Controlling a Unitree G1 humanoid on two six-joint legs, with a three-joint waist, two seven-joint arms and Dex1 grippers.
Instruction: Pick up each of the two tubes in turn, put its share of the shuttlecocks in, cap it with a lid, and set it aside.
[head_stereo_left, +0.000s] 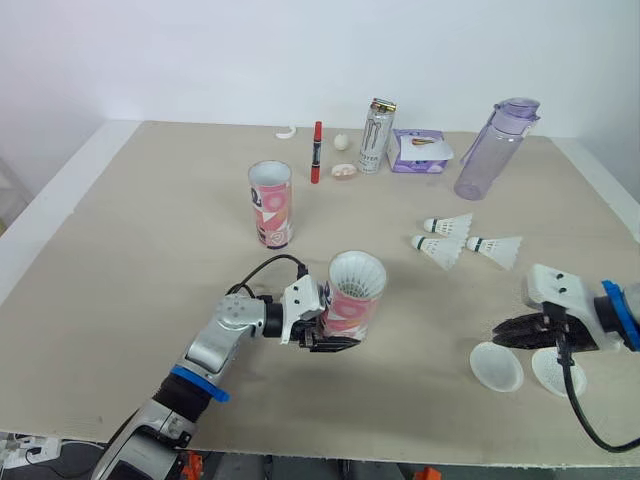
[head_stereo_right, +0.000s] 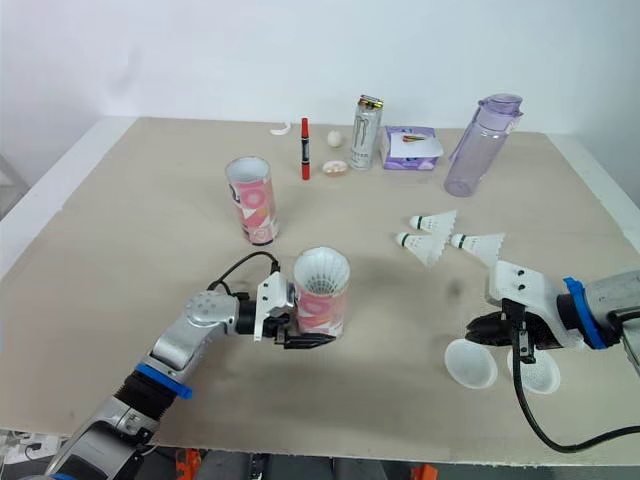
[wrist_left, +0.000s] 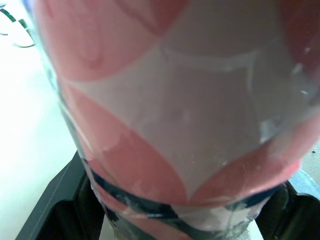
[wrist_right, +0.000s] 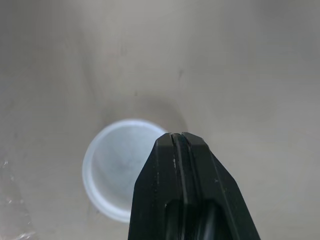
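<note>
Left eye view: lots of bare table (head_stereo_left: 150, 230) on the robot's left side, and a decent open patch in the middle between the front tube (head_stereo_left: 352, 305) and the three loose shuttlecocks (head_stereo_left: 438, 247) lying over on the right. The back edge is the crowded bit, with a red marker (head_stereo_left: 316, 152), a can (head_stereo_left: 376, 136), a tissue pack (head_stereo_left: 419, 151) and a purple bottle (head_stereo_left: 494, 150) all lined up there. The back tube (head_stereo_left: 270, 204) stands upright and open, on its own, well apart from everything.

The left gripper (head_stereo_left: 335, 343) is clamped around the lower part of the front tube, fingers on either side of it. A white feather skirt (head_stereo_left: 357, 272) sits in that tube's mouth. Can't tell if the base is touching the table.

The two lids (head_stereo_left: 496, 366) lie side by side near the front edge on the right, not much room behind them. The right gripper (wrist_right: 181, 137) has its fingers pressed together with nothing between them, tips right over the rim of one lid (wrist_right: 112, 165). Can't tell if it's touching.
</note>
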